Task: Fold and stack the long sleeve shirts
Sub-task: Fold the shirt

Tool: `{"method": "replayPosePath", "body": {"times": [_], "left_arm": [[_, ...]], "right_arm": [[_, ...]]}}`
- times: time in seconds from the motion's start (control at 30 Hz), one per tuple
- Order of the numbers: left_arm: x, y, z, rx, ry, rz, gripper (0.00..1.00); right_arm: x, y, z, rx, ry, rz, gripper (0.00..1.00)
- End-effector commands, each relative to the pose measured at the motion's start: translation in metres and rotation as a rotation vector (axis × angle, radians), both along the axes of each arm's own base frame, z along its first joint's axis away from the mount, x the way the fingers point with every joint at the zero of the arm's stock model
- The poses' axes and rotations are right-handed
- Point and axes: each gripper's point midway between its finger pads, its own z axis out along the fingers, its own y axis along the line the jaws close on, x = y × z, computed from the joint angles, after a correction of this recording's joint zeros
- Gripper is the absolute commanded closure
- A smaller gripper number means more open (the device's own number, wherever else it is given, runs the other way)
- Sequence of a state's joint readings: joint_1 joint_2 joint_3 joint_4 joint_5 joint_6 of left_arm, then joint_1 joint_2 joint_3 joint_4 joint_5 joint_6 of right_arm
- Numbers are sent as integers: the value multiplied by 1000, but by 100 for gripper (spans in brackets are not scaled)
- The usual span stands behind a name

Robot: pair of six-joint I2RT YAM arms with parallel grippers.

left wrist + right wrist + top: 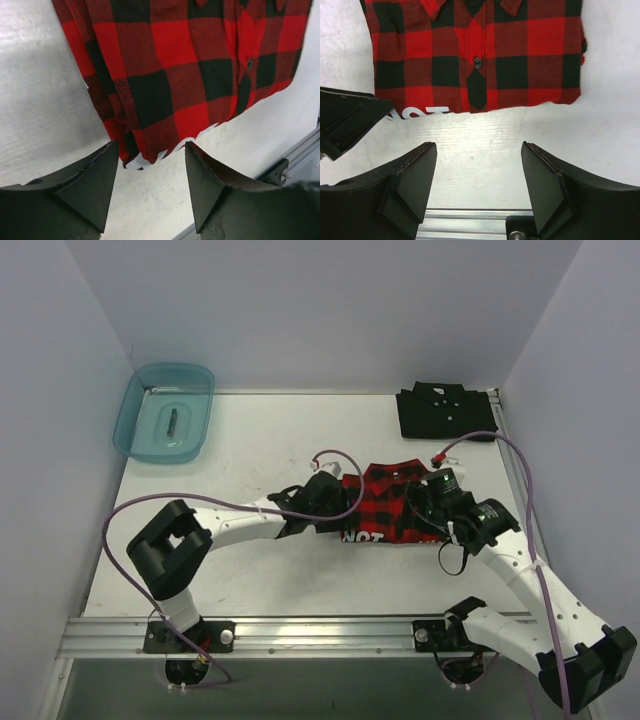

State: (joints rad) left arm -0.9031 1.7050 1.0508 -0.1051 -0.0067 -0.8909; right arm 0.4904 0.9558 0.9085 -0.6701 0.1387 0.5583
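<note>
The red-and-black plaid shirt (385, 502) lies folded in the middle of the bench (240, 440), both sets of jaws released and empty at its sides. The black shirt (445, 412) sits folded far right; stacking apparently remains.

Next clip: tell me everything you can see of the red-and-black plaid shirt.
The plaid shirt is red-and-black buffalo check, soft flannel by its look, folded into a compact rectangle lying flat on the table, front up, collar toward the far side. A dark button sits on the placket; white block letters peek out at the near edge. Both grippers hang open at that edge, the left gripper at its corner, the right gripper over bare table; neither visibly touches it.
</note>
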Motion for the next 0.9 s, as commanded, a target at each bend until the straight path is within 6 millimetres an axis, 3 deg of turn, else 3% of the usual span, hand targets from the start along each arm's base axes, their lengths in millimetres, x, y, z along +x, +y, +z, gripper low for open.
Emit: {"method": "replayPosePath", "body": {"times": [0.0,0.07,0.13,0.17,0.2,0.27,0.3,0.5,0.63,0.8,0.87], "left_arm": [[14,-18,5,-64,-28,64,40],[8,-12,-18,-50,1,76,48],[4,-10,-25,-82,11,94,55],[1,-8,-29,-91,17,95,77],[-8,3,-44,-75,43,108,85],[-12,7,-46,-106,35,116,95],[-18,17,-56,-91,52,126,96],[-39,47,-71,-72,44,127,97],[-47,61,-60,-116,19,148,97],[-57,78,-39,-132,-38,114,90],[-59,85,-32,-109,-57,111,76]], "right_arm": [[-1,11,-11,72,14,-1,31],[1,17,-14,100,9,7,32],[5,21,-14,117,-6,15,32],[6,22,-15,118,-3,18,32],[6,24,-17,121,4,26,32],[11,29,-16,130,-2,42,32],[10,36,-18,153,15,70,33],[33,74,-6,244,-13,164,34],[53,95,-4,255,-33,200,36],[65,82,-10,211,-39,138,37],[61,83,-13,218,-25,164,37]]}}
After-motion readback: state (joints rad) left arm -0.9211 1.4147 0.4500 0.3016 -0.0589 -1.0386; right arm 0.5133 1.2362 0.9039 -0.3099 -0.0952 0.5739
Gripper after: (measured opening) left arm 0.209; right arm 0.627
